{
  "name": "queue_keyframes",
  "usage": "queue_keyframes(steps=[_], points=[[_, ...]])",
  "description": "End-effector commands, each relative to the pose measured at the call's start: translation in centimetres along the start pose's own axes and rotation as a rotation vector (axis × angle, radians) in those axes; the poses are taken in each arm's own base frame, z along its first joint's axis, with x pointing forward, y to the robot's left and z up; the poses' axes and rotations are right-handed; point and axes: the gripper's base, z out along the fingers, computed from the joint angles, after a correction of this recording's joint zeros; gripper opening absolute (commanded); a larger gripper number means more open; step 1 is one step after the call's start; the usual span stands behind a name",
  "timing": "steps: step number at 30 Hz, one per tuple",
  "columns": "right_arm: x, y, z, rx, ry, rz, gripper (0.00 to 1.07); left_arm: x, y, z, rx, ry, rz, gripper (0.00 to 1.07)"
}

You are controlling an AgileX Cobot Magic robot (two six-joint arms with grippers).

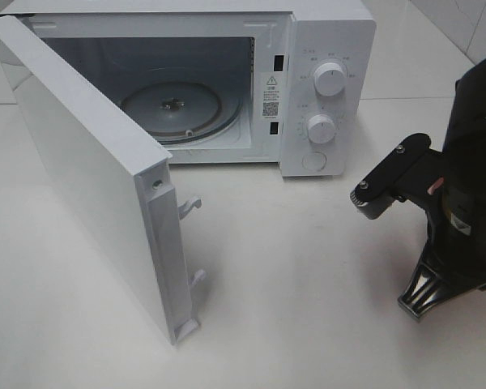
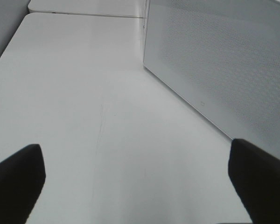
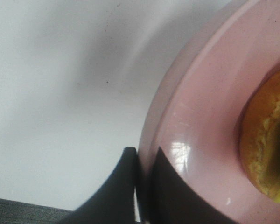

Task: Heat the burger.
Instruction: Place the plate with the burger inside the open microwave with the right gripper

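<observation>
white table (image 1: 308, 284) is carrying an open microwave (image 1: 328, 49); right pincer (image 3: 143, 156) is pinching the rim of the pink plate (image 3: 200, 93) bearing the burger (image 3: 266, 135); left pincer (image 2: 135, 156) is hanging spread.

a plain white surface (image 1: 308, 284) carries a white microwave (image 1: 334, 44) at its far side, with the door (image 1: 81, 162) swung wide toward the left. a pink plate (image 3: 200, 121) lies low over the surface; contact cannot be told.

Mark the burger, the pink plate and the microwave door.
burger (image 3: 266, 140), right wrist view, on the golden bun's side.
pink plate (image 3: 200, 93), right wrist view, on its bare surface inside the rim.
microwave door (image 1: 89, 178), exterior high view, on its broad white face.
</observation>
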Motion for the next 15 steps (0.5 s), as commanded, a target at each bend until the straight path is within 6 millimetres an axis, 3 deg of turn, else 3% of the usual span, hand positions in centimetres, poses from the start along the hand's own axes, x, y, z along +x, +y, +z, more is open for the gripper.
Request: queue_keyframes(steps=[1, 9, 15], points=[[0.5, -0.7, -0.3, 0.053, -0.018, -0.039, 0.00, 0.0, 0.0, 0.0, 0.008, -0.005, 0.001, 1.02], [0.8, -1.1, -0.8, 0.057, -0.034, -0.047, 0.00, 0.0, 0.0, 0.0, 0.008, -0.005, 0.001, 1.02], [1.2, 0.3, -1.3, 0.057, -0.077, -0.152, 0.01, 0.0, 0.0, 0.0, 0.008, -0.005, 0.001, 1.02]])
